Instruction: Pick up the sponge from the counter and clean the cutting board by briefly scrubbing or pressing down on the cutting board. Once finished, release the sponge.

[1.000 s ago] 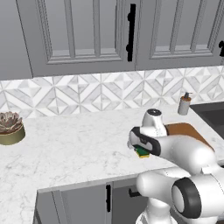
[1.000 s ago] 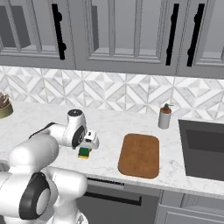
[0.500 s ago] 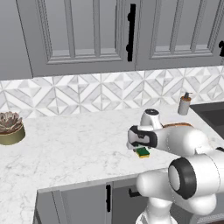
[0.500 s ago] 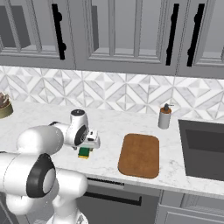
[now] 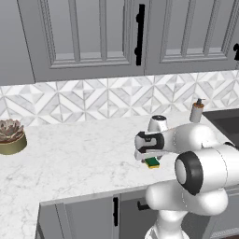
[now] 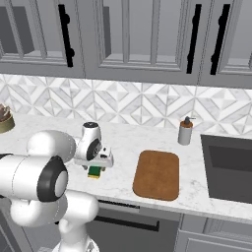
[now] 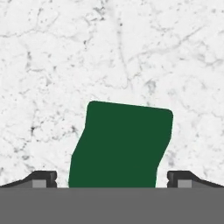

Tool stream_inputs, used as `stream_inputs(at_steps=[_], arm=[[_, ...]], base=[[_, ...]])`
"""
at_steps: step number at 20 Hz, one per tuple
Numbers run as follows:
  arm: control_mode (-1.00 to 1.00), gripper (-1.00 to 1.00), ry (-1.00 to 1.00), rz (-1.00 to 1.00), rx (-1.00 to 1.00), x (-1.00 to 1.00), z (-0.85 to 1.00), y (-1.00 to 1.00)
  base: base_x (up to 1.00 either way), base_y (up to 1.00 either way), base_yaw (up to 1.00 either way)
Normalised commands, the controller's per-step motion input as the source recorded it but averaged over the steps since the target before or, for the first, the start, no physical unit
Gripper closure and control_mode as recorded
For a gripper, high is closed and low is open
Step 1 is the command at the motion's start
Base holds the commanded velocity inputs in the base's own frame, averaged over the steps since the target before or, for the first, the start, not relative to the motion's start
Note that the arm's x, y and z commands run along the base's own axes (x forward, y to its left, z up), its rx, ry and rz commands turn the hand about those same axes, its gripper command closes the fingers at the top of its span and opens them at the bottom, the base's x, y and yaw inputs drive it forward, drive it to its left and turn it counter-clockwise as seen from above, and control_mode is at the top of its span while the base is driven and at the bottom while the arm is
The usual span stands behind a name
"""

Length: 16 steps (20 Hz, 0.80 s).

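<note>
Dark green, soft-cornered sponge lying between the gripper's spread, untouching fingertips, veined white marble counter beneath, rounded reddish-brown wooden cutting board nearby

bare counter is seen between the sponge and the cutting board. a soap bottle stands behind the board, a sink just beside it.

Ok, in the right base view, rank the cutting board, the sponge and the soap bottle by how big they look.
1. cutting board, clearly largest.
2. soap bottle.
3. sponge, smallest as seen, though the gripper above it hides part, so its rank below the bottle is unsure.
</note>
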Motion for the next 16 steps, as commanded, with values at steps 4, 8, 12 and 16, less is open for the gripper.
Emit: stream_inputs(at_steps=[4,8,12,16], arm=[[-1.00,-1.00,0.04,0.00,-0.01,0.00,-0.18,0.00],[-1.00,-1.00,0.01,0.00,0.00,0.09,-0.10,0.00],[-1.00,-1.00,0.01,0.00,0.00,0.18,-0.04,0.00],[-1.00,-1.00,0.03,0.00,-0.01,0.13,-0.17,0.00]], base=[[0.00,0.00,0.00],[0.00,0.00,0.00],[0.00,0.00,0.00],[0.00,0.00,0.00]])
